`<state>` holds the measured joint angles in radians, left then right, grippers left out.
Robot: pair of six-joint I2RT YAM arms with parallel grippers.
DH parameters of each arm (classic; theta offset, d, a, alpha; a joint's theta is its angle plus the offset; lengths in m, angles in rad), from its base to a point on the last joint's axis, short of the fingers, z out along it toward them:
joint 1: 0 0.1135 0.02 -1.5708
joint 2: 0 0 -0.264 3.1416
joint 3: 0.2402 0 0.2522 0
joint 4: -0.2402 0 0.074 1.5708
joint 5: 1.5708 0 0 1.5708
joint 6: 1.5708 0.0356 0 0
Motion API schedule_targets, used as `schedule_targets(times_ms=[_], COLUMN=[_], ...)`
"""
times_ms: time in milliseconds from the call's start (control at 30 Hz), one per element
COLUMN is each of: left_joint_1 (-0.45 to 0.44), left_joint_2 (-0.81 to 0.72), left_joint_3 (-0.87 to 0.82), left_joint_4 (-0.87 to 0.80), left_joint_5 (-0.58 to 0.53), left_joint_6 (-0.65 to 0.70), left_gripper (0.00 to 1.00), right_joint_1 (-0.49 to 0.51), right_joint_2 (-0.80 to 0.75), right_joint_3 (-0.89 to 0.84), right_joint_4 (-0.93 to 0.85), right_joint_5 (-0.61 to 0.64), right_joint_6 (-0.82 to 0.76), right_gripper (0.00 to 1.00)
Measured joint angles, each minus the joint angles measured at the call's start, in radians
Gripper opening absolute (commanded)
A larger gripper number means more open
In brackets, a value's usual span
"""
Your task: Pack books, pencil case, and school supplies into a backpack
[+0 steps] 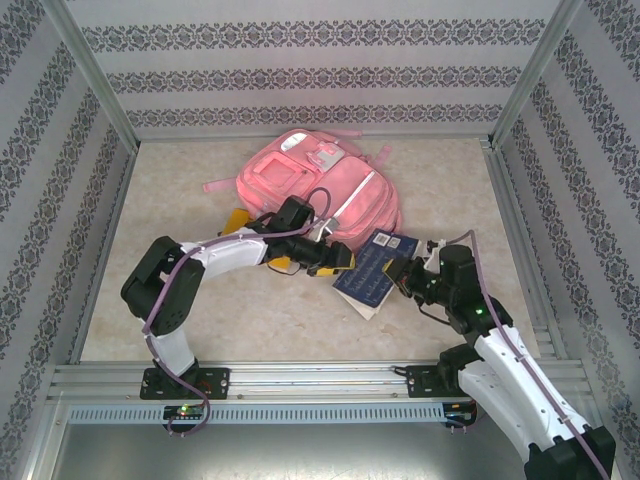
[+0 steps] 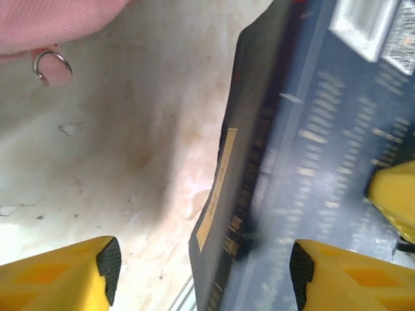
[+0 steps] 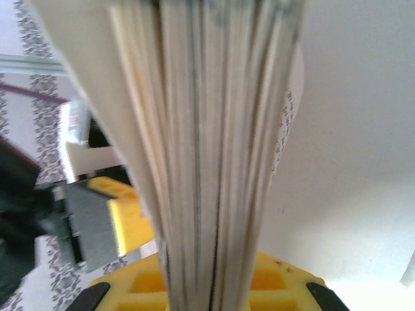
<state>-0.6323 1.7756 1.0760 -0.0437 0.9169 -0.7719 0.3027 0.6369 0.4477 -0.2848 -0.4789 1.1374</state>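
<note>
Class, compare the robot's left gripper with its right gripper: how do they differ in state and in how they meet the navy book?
The left gripper is open; the right gripper is shut. The left gripper straddles an edge of the navy book without clamping it; the right gripper pinches the book's pages between its fingers. Both have yellow fingers and are at the same book.

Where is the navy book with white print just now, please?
In the top view, the navy book sits right of centre, just in front of the pink backpack, between the open left gripper and the right gripper shut on its pages.
</note>
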Motion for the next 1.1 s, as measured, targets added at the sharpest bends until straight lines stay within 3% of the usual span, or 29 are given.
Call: schedule_targets(times_ms=[133, 233, 300, 400, 567, 667, 800, 1000, 1100], left_joint_1=[0.002, 0.002, 0.003, 0.006, 0.012, 0.023, 0.032, 0.032, 0.035], left_joint_2=[0.018, 0.064, 0.103, 0.152, 0.159, 0.156, 0.134, 0.114, 0.078], left_joint_3=[-0.077, -0.108, -0.122, -0.126, -0.13, -0.132, -0.132, -0.117, -0.109], left_joint_4=[0.304, 0.581, 0.766, 0.97, 1.103, 1.126, 1.129, 1.132, 1.007], left_joint_5=[0.094, 0.139, 0.161, 0.174, 0.175, 0.175, 0.175, 0.199, 0.239], left_joint_6=[-0.214, -0.398, -0.529, -0.678, -0.782, -0.802, -0.808, -0.808, -0.697], left_gripper=[0.56, 0.31, 0.15, 0.0, 0.0, 0.0, 0.0, 0.0, 0.0], right_joint_1=[-0.004, -0.006, -0.008, -0.019, -0.042, -0.068, -0.102, -0.183, -0.227], right_joint_2=[0.015, 0.039, 0.055, 0.072, 0.072, 0.069, 0.064, 0.054, 0.08], right_joint_3=[0.014, 0.014, 0.014, 0.015, 0.066, 0.094, 0.093, 0.072, 0.105], right_joint_4=[0.045, 0.07, 0.081, 0.069, -0.035, -0.095, -0.132, -0.029, -0.044], right_joint_5=[-0.019, -0.029, -0.032, -0.023, 0.038, 0.101, 0.137, 0.044, 0.01], right_joint_6=[0.008, 0.013, 0.014, -0.008, -0.088, -0.126, -0.147, -0.163, -0.256], right_gripper=[0.12, 0.16, 0.25, 0.39, 0.53, 0.57, 0.7, 0.76, 0.77])
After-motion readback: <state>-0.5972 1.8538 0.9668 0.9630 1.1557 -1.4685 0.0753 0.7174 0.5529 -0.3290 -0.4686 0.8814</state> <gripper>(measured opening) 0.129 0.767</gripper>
